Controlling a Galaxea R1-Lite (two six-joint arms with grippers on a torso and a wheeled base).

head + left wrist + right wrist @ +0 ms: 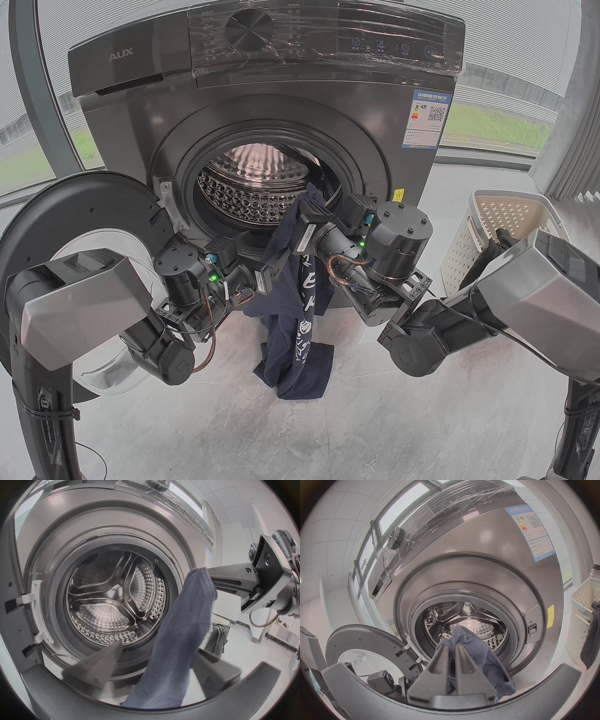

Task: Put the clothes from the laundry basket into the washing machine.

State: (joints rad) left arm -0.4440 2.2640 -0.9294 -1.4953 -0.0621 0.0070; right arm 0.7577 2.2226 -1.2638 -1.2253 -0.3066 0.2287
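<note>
The right gripper [452,648] pinches a navy garment [290,312] at the washing machine [375,125] mouth. The cloth's tail trails to the floor at six o'clock. The left gripper [156,655] is spread, the hanging cloth between its fingers. The drum [250,181] looks empty, so nothing is loaded yet. At three o'clock, the laundry basket [512,206] holds another dark garment [494,250].

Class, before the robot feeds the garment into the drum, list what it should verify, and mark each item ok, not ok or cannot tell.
1. Door swung open: ok.
2. Drum mouth unobstructed: ok.
3. Right end effector shut on garment: ok.
4. Garment clear of the floor: not ok, its lower end lies there.
5. Left end effector gripping garment: not ok, open, fabric hangs between its fingers.
6. Basket emptied: not ok, dark cloth hangs over its rim.
</note>
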